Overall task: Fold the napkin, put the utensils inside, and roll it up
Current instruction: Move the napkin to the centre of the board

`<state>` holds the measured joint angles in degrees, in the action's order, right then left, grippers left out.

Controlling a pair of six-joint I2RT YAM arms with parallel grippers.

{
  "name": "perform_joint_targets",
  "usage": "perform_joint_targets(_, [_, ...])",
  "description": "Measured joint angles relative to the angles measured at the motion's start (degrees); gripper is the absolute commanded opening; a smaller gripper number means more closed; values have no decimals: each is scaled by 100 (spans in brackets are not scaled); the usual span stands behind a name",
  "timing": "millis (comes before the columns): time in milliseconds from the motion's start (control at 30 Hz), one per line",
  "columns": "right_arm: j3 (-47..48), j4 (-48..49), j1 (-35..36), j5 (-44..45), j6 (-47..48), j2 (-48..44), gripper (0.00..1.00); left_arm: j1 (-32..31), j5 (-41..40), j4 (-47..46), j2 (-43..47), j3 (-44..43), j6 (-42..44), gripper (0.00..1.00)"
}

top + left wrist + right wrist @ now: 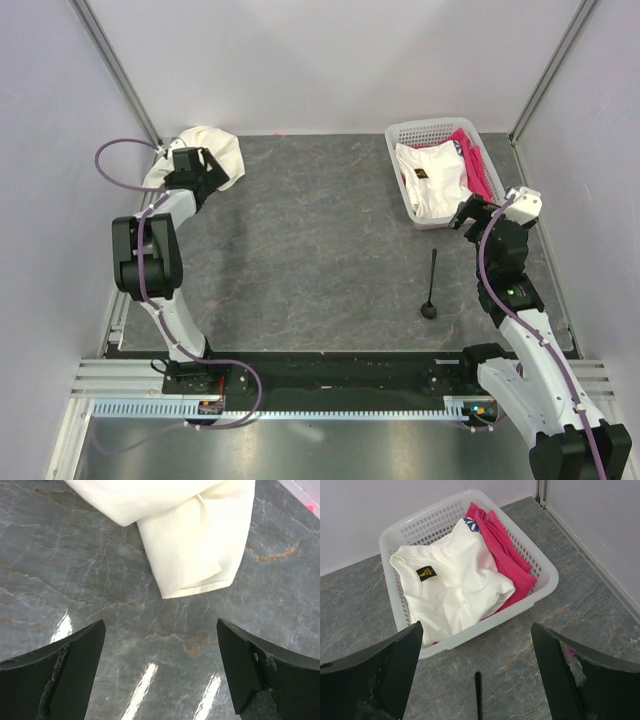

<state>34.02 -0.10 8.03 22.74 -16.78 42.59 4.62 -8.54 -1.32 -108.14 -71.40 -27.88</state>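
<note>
**Both claws open, empty**

Your left claw (160,625) hangs open just short of the bunched cream napkin (190,545) in the far-left corner of the bench (300,250). The black spoon (432,285) lies right of centre; your right claw (476,627) gapes near the white basket (540,587).

Cream napkin (190,540), black spoon (431,285), grey-veined table (320,250).

Napkin (205,155) bunched at far left corner of table (320,230). Basket (430,125) set at far right corner. Garment (432,180) laid in basket at left; cloth (478,165) tucked at right, partly covered by garment. Spoon (432,285) laid before basket, apart from it, toward right edge; handle pointed to far edge. Left gripper (160,630) held just before napkin; right gripper (476,627) held before basket.
</note>
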Motion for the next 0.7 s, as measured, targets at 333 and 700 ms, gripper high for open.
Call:
perform_joint_targets(333, [37, -42, 0, -2, 2, 273, 98, 17, -50, -48, -1025, -1158, -332, 70])
perform_joint_targets(700, [118, -83, 0, 0, 2, 511, 98, 17, 9, 452, -1429, -1493, -887, 63])
